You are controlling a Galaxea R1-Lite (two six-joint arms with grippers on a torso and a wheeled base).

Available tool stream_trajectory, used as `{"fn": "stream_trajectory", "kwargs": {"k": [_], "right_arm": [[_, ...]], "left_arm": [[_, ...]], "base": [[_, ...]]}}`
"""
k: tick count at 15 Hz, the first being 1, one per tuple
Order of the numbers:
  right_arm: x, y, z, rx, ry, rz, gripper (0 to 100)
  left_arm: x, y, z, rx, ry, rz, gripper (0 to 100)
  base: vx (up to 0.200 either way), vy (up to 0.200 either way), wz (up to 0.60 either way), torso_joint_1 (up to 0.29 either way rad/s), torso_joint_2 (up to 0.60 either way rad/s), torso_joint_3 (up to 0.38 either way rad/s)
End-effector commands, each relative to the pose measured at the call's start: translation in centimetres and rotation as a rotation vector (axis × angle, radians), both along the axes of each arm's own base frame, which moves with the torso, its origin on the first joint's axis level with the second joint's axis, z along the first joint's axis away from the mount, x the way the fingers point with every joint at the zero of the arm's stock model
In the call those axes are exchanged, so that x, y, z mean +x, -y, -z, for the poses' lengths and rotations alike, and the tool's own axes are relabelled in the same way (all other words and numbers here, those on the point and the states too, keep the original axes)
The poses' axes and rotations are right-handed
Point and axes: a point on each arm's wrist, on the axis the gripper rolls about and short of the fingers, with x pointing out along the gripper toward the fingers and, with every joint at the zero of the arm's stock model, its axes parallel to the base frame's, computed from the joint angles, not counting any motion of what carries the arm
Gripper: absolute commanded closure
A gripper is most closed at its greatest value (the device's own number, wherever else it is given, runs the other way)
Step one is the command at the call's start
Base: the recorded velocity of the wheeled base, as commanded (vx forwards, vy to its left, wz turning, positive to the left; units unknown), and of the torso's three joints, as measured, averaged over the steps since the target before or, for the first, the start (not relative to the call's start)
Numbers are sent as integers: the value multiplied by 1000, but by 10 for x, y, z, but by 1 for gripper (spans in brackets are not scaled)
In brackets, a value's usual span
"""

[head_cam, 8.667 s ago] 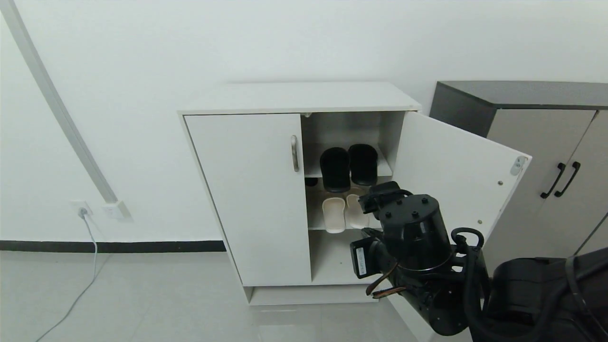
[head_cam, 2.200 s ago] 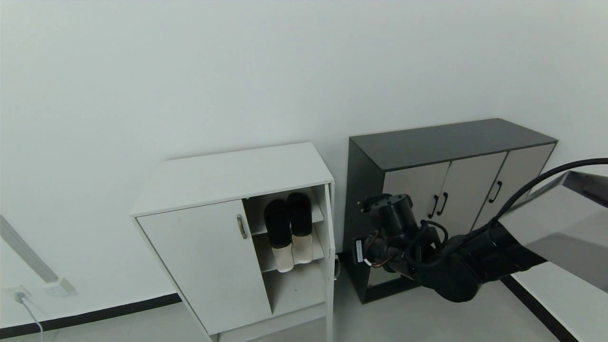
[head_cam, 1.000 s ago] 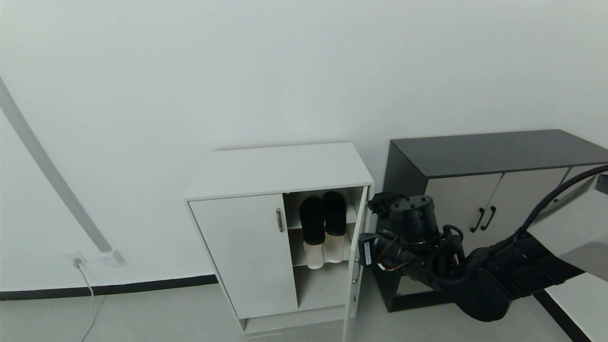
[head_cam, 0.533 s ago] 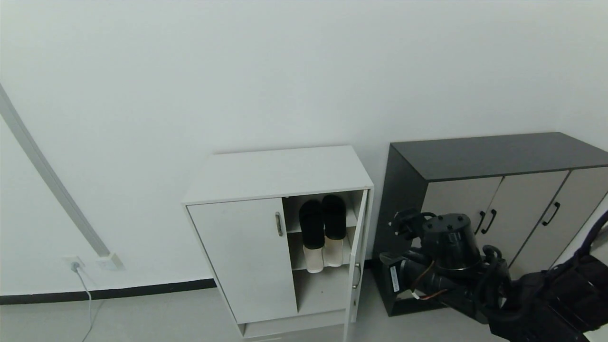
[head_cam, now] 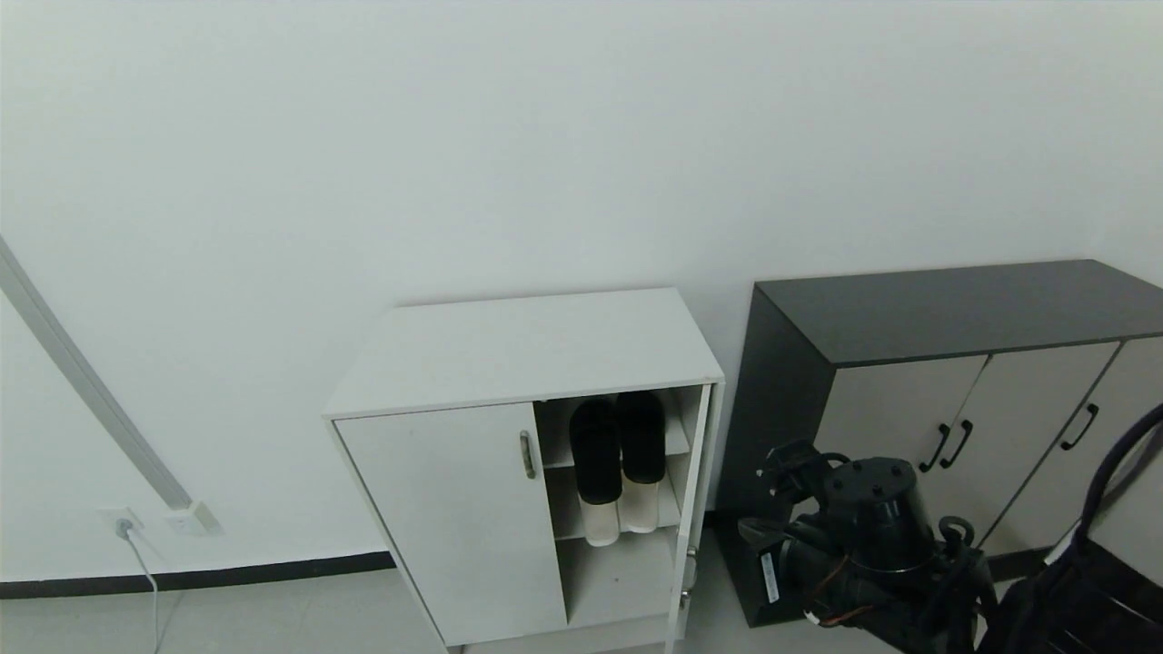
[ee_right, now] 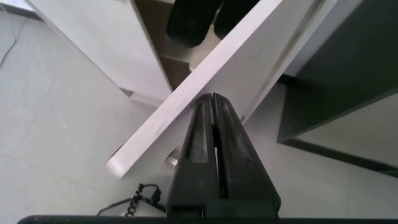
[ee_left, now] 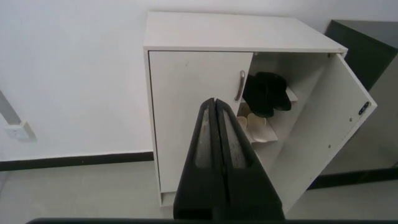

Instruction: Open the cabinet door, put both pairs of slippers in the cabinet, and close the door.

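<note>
Cabinet door (head_cam: 695, 509) stays ajar with right gripper (ee_right: 213, 99) backed away from it; left gripper (ee_left: 214, 102) and right pinched together, empty.

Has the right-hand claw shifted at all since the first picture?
Yes. The right claw was at the open side of the white cabinet; it is now farther right, past the open door, before the dark cabinet.

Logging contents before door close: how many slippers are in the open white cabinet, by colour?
Black slide slippers: 2
Cream slide slippers: 2
Total: 4
</note>
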Motion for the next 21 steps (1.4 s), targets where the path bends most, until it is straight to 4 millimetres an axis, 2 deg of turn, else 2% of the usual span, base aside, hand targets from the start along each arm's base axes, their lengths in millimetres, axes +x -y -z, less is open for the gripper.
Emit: {"fn": "stream_trajectory", "kwargs": {"k": [1,6,9,13,17,21], "right_arm": [[16,-13,20,-12,-18,3,100],[45,-36,33,7,7,5,100],[63,-41,36,25,27,21,100],[75,-49,38,57,40,-2,100],[91,-54,31,88,80,7,100],[109,-59,34,109,98,-2,100]], "left_arm": [[0,0,0,0,0,-1,100],[0,0,0,0,-1,-1,100],[0,0,0,0,-1,-1,100],[0,0,0,0,-1,-1,100],[0,0,0,0,-1,-1,100],[0,0,0,0,0,-1,100]], "base": [[0,0,0,0,0,0],[0,0,0,0,0,0],[0,0,0,0,0,0],[0,0,0,0,0,0],[0,0,0,0,0,0],[0,0,0,0,0,0]]}}
